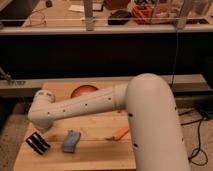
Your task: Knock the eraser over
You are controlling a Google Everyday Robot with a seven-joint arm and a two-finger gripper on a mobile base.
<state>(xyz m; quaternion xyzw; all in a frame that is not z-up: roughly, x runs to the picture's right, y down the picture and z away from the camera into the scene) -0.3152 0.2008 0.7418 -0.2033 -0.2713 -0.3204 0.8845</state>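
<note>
The gripper (44,131) hangs over the table (95,150), with the eraser (37,143) just beside it at seven o'clock, long axis running ten-to-four.

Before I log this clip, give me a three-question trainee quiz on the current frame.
1. True or false: the eraser lies left of the blue-grey pad.
2. Which sits nearest the table's right edge? A) eraser B) orange object C) pad
3. Fill in: the pincer hangs just above the ____.

Key: 1 true; 2 B; 3 eraser.
</note>
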